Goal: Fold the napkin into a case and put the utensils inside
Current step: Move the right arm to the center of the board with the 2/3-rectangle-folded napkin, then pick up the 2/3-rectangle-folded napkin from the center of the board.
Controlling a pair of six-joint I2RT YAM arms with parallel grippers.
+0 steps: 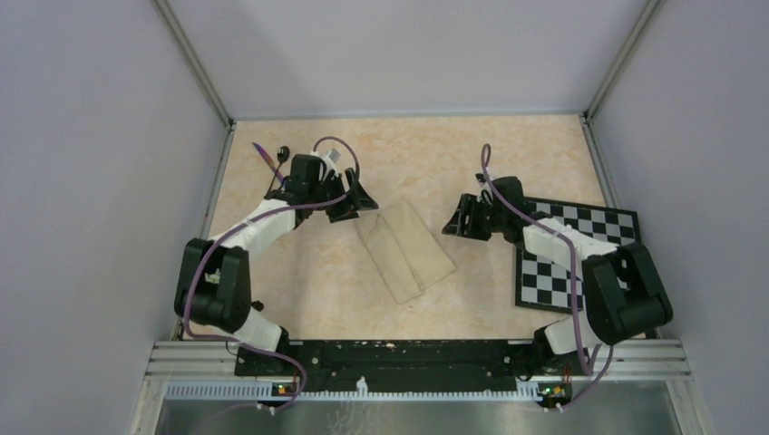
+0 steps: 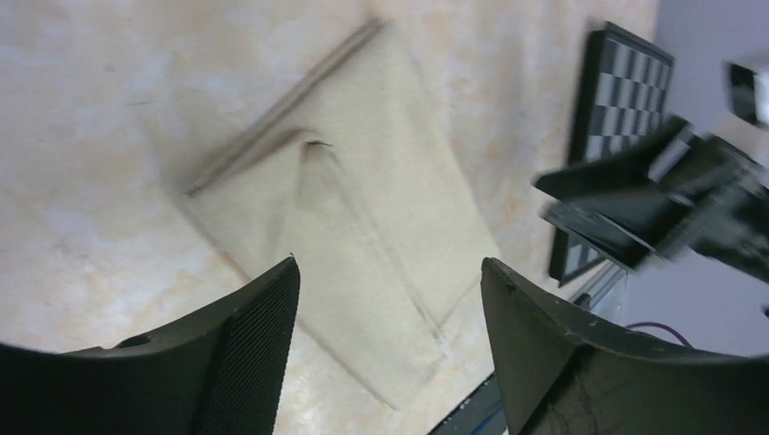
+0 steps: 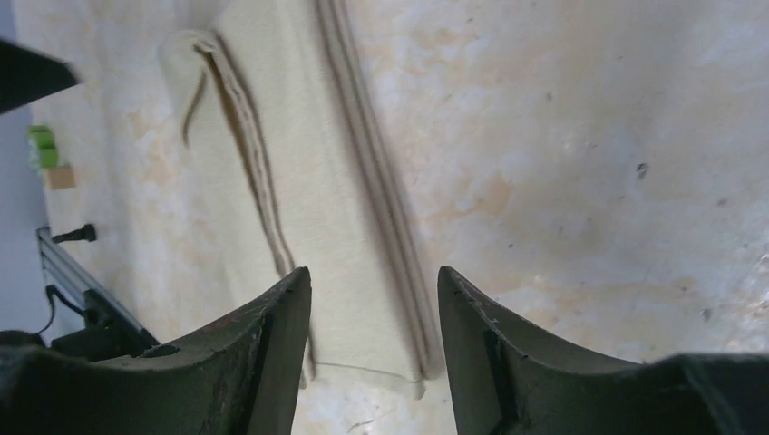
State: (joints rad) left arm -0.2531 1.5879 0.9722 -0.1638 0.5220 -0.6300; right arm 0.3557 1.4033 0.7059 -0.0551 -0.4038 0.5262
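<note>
One napkin (image 1: 404, 251) lies folded into an oblong in the middle of the desk (image 1: 435, 154), layered edges showing. Two end effectors flank it, the left end effector (image 1: 360, 201) and the right end effector (image 1: 456, 222), both with fingers spread and gripping nothing. Two utensils, a black spoon (image 1: 283, 152) and a purple knife (image 1: 264, 151), lie near the far left corner. One checkerboard (image 1: 562, 258) lies to the right.

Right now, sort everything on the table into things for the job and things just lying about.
For the job: folded napkin.
Lying about: black spoon; purple knife; checkerboard.
</note>
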